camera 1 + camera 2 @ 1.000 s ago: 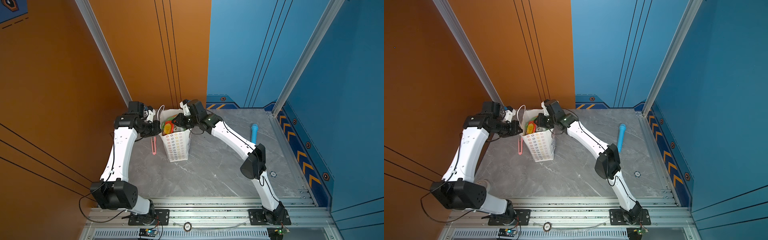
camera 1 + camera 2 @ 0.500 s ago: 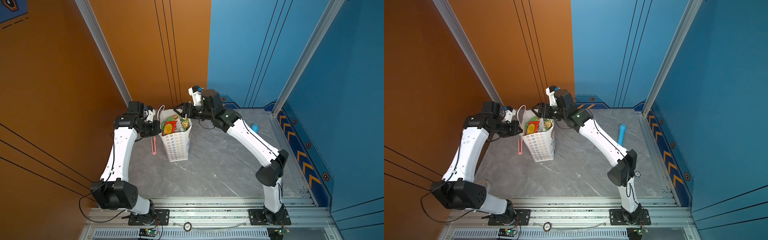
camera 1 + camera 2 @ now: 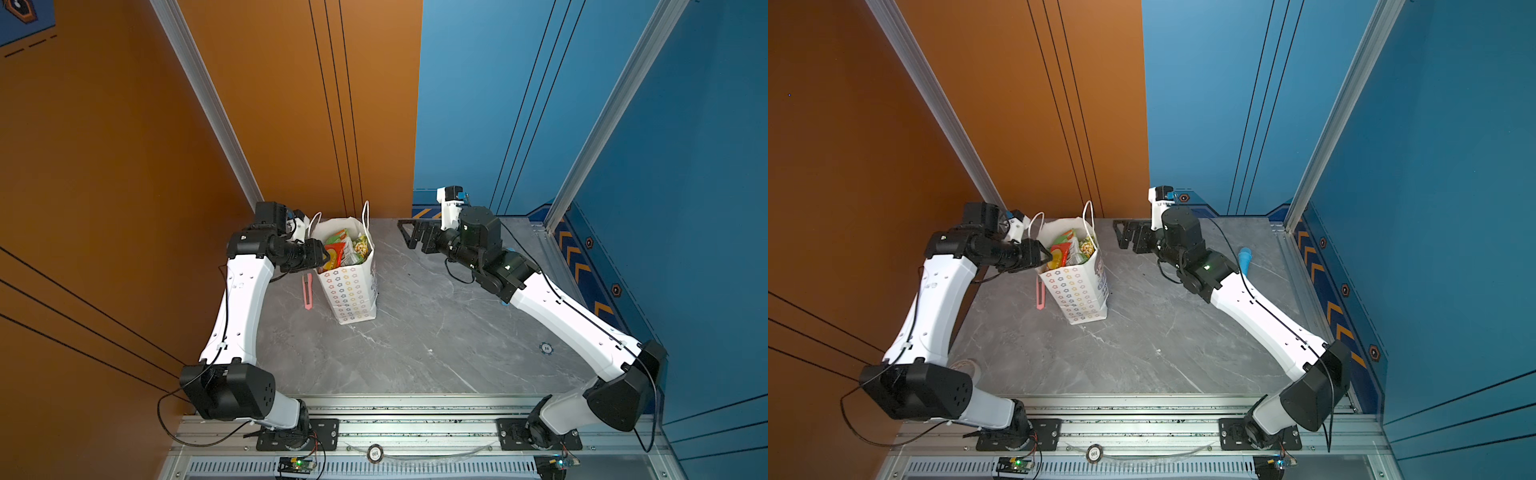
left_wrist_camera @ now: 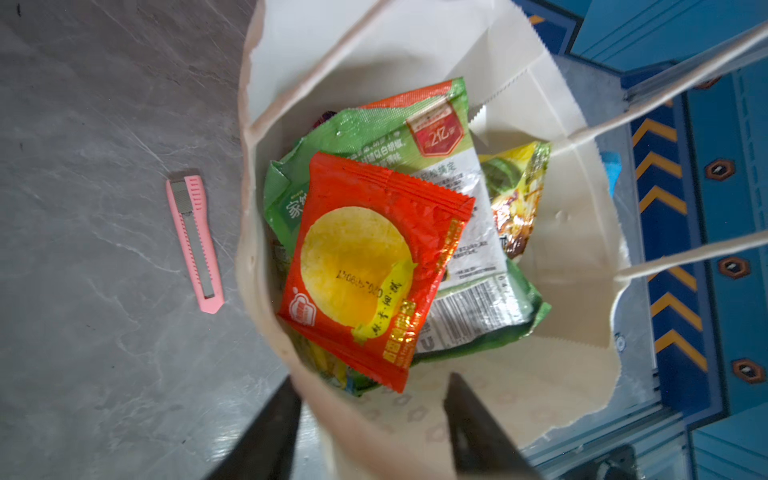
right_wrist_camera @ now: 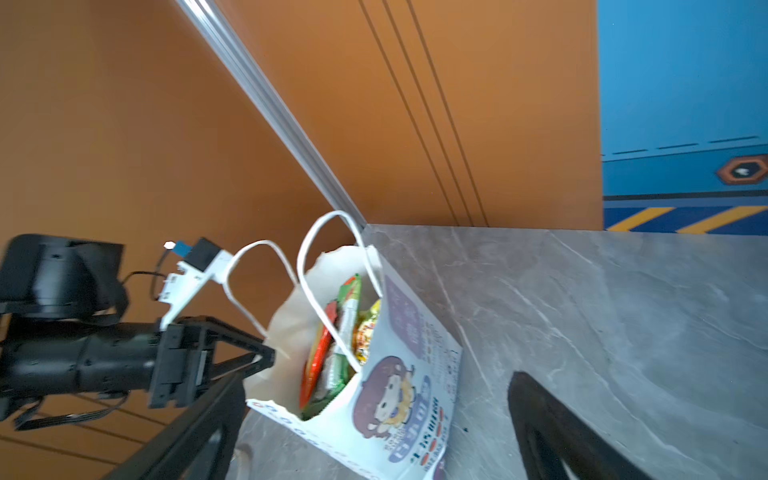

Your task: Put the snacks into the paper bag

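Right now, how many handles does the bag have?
2: one white cord handle on the tall white paper bag's cartoon-girl face, the other on the opposite face. None hidden.

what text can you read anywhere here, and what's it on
"2亿": red badge on the green packet in the paper bag
"家": same packet, rest covered
red packet: stamped code and yellow banner too unclear
lettering by the cartoon girl on the bag: blurred
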